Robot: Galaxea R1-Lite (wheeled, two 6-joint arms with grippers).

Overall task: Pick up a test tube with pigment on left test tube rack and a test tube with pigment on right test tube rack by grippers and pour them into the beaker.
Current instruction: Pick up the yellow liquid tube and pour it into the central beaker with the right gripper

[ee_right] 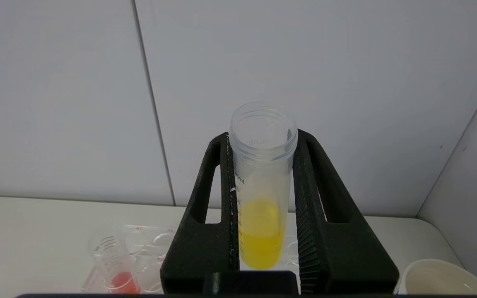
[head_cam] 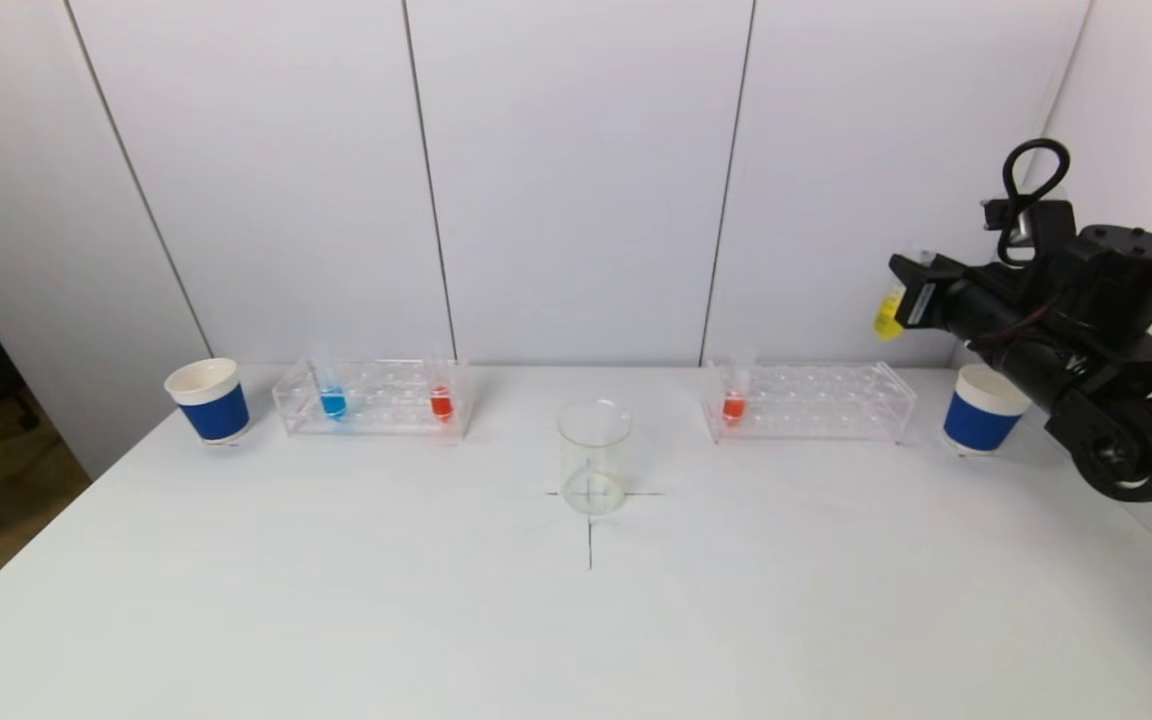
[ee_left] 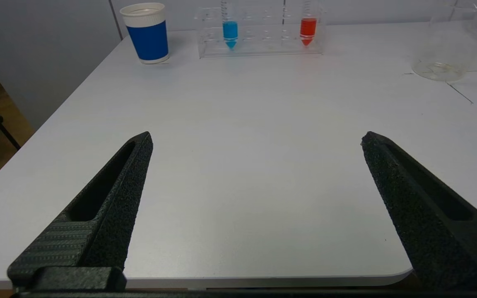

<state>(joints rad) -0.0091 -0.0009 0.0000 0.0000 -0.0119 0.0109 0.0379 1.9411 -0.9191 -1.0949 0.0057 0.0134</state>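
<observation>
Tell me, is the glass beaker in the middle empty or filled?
Empty: the beaker looks clear, with no coloured liquid; the table's cross mark shows through its base.

Beaker (head_cam: pixel 593 470): you'll find it at frame centre, on the table (head_cam: pixel 336 620).
Left rack (head_cam: pixel 373 397): left of centre — holding two tubes.
Right rack (head_cam: pixel 808 401): right of centre — one tube at its left end.
Cups: left cup (head_cam: pixel 209 400) far left, right cup (head_cam: pixel 981 409) far right, outside each rack.

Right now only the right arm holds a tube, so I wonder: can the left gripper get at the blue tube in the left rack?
Probably yes. The left gripper is open, and only bare table lies between it and the blue tube, which stands upright in the left rack.
</observation>
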